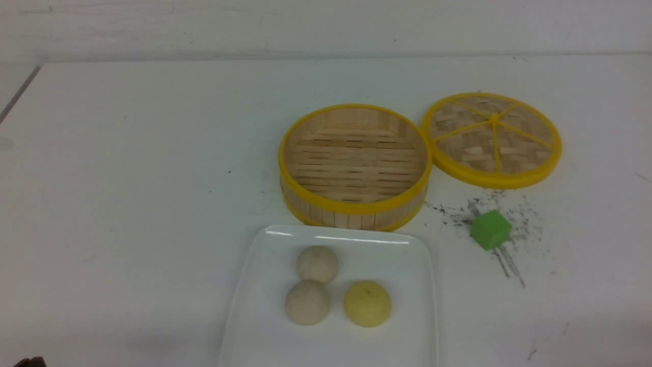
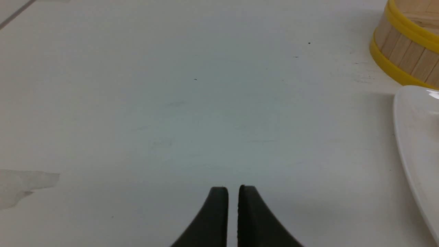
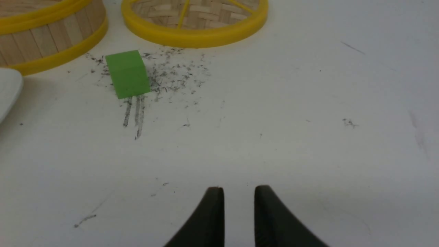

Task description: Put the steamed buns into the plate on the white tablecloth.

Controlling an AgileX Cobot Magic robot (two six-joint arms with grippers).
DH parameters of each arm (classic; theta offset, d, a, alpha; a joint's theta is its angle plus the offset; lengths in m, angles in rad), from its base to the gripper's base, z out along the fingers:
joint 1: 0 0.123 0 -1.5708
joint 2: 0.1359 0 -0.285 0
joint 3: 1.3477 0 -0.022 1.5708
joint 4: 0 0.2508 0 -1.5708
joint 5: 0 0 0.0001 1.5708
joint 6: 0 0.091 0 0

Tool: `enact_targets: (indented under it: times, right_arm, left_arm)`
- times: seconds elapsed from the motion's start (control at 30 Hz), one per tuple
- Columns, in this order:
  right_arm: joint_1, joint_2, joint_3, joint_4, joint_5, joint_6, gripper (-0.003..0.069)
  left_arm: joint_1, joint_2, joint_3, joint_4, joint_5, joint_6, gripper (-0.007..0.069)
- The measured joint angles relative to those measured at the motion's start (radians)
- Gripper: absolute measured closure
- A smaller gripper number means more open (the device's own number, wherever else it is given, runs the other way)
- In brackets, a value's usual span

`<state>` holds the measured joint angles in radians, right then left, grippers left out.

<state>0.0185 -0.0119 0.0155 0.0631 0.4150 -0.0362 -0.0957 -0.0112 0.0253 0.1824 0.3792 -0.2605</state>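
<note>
Three buns are seen on the plate: two beige buns touching each other, one behind the other, and a yellow bun just beside the nearer beige one. The plate lies on the tablecloth, with its far edge just in front of the steamer basket. The basket is empty. Its lid lies flat, touching the basket's right side.

Left gripper: jaws are held with only a thin slit between the tips, nothing gripped. Bare cloth lies ahead of the jaws; the plate rim is noted well off to their right, the basket wall beyond it.

Right gripper: jaws are parted by a narrow gap, nothing between them. A green cube sits ahead and to the left of the jaws, on dark scuff marks. The lid and basket are seen beyond the cube. A plate corner is seen far left of the jaws.
</note>
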Motion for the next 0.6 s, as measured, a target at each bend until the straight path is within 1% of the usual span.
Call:
enact_targets:
  times: [0.6]
  right_arm:
    - [0.0,0.0,0.0,0.002,0.0,0.0,0.047]
  left_arm:
    - [0.0,0.0,0.0,-0.001,0.0,0.0,0.0535]
